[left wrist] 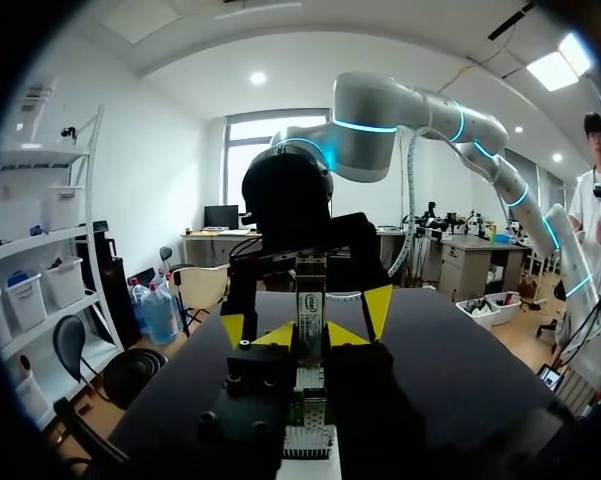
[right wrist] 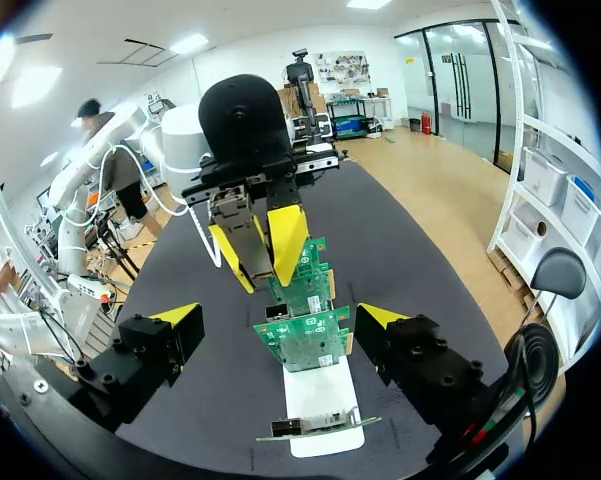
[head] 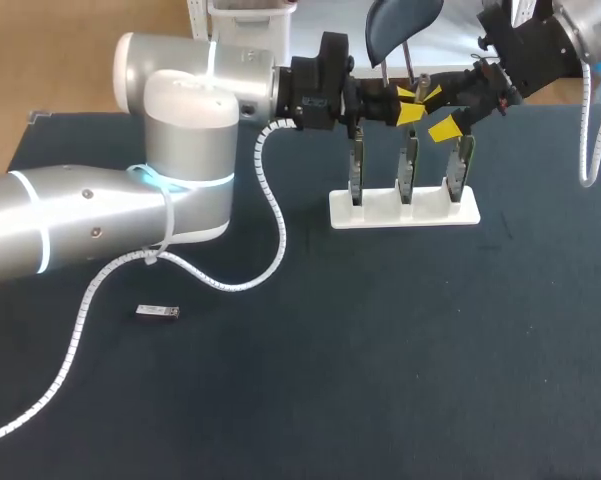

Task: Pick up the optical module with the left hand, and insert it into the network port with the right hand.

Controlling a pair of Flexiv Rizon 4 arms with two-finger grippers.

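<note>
Optical module, slim, boxy, silvery-grey metal

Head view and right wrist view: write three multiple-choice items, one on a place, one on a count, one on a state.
1. The loose module lies: A on the table; B in a box; C on a shelf.
2. Cards standing in the white rack: A two; B three; C five.
3. The right gripper is: A open; B shut on a card; C shut on the rack.
Answers: A, it lies flat on the dark tabletop; B, three stand in a row; A, its fingers stand wide apart, clear of the card between them.
</note>
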